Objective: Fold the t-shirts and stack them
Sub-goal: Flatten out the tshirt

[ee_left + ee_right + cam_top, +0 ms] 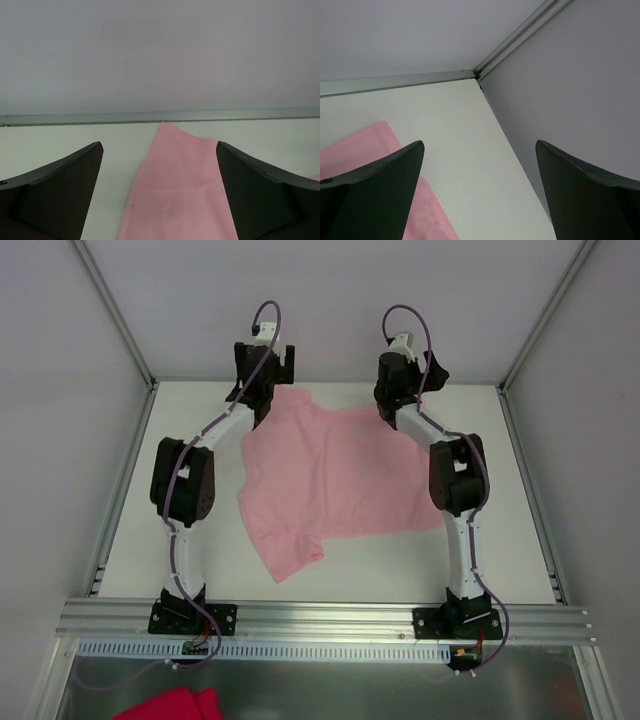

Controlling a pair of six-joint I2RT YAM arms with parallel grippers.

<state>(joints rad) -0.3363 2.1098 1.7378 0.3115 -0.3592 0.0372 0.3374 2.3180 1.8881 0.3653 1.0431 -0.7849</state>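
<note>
The pale pink t-shirt (335, 480) lies spread flat on the white table, one sleeve pointing to the near side and one to the far left. My left gripper (275, 365) is open above the far-left sleeve, which shows between its fingers in the left wrist view (175, 190). My right gripper (425, 375) is open over the shirt's far right corner; the pink edge (375, 145) shows beside its left finger (375, 195), with bare table between the fingers.
The table's (180, 420) far wall and aluminium rails (320, 615) frame the area. The back right corner (476, 76) is close to my right gripper. A deep magenta cloth (170, 706) lies below the near rail.
</note>
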